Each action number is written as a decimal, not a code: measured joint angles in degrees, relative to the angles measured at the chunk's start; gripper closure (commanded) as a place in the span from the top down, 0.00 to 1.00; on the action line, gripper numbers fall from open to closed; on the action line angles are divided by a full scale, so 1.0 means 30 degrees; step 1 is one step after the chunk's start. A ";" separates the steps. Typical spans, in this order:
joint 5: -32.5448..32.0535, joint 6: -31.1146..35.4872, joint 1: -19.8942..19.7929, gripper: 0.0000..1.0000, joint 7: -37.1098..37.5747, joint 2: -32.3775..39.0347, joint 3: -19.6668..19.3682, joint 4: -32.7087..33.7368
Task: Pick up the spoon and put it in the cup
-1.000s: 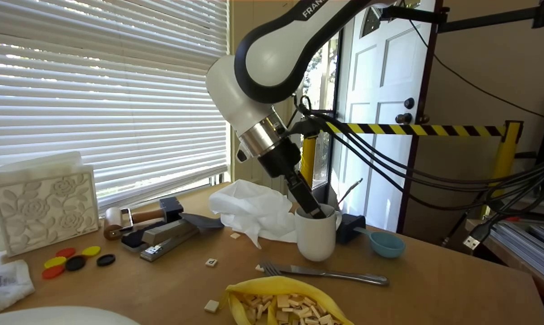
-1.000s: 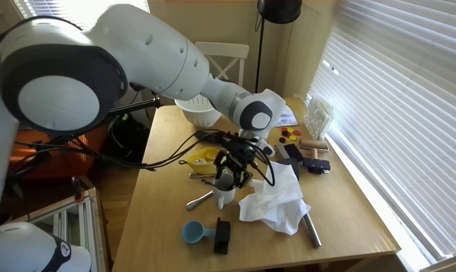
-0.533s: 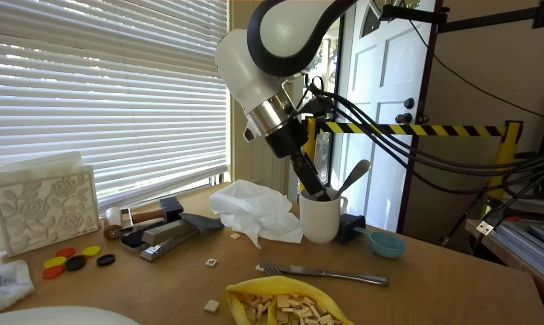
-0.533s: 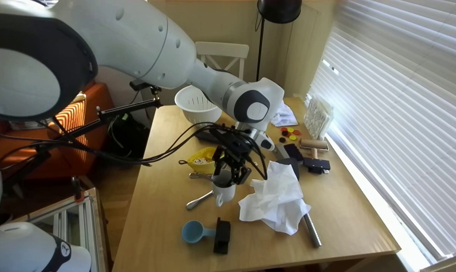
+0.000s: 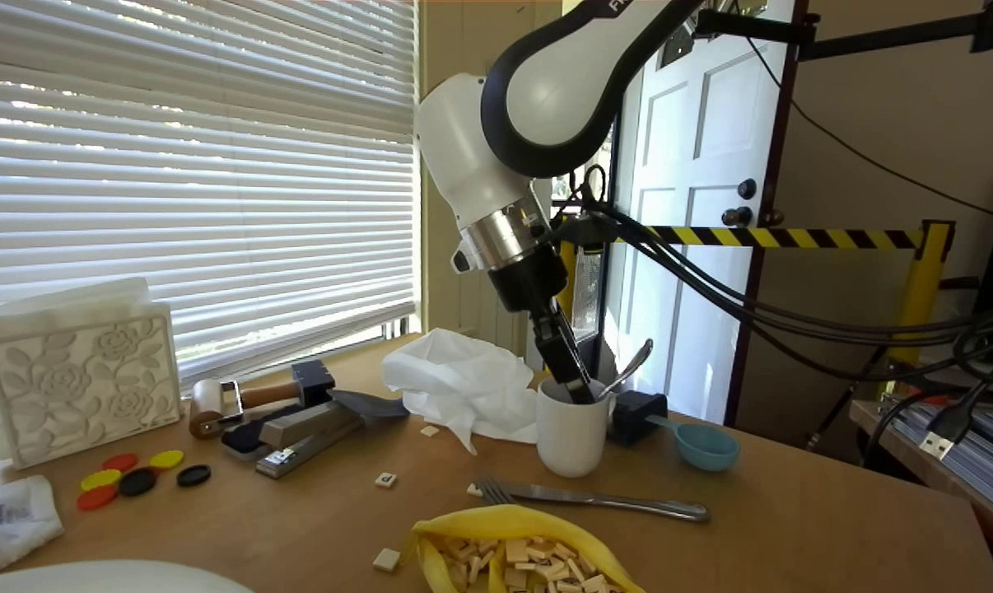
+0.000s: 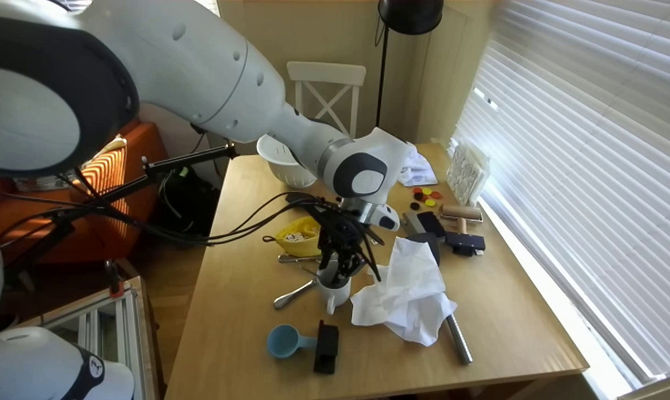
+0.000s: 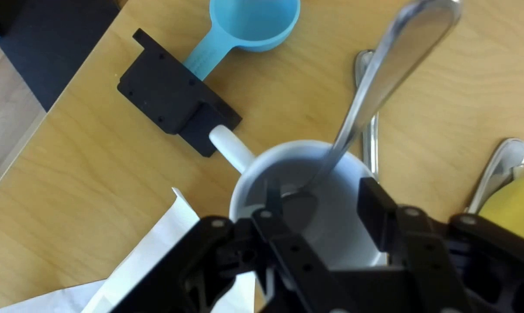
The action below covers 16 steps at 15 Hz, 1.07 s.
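Observation:
The white mug (image 5: 572, 441) stands by the white cloth and also shows in an exterior view (image 6: 335, 294) and the wrist view (image 7: 244, 182). The silver spoon (image 5: 632, 362) leans in the mug, bowl down inside and handle sticking out over the rim; the wrist view shows it (image 7: 386, 74) clearly. My gripper (image 5: 577, 394) reaches down into the mug's mouth. In the wrist view its jaws (image 7: 320, 195) are spread apart, with the spoon not held between them. The left finger is inside the mug; the right one covers the right rim, and whether it is inside cannot be told.
A black block (image 7: 166, 87) sits by the mug's handle with a blue scoop (image 5: 706, 447) beside it. A knife (image 5: 612, 500) and a fork (image 5: 496, 492) lie in front. A yellow pouch (image 5: 505, 519) of tiles is near. A crumpled white cloth (image 6: 404, 291) lies beside the mug.
Half a second ago the mug and spoon appeared higher in an exterior view, with the gripper in the mouth. Now mug, spoon and gripper are lower again, and the arm has shifted slightly.

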 measured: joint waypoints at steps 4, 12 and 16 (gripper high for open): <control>0.0000 0.1111 0.0008 0.00 0.0383 -0.0002 -0.0077 -0.0421; -0.0243 0.1421 0.0458 0.19 0.2773 -0.2784 -0.0745 -0.1975; -0.0243 0.1421 0.0741 0.46 0.4952 -0.6164 -0.0782 -0.4098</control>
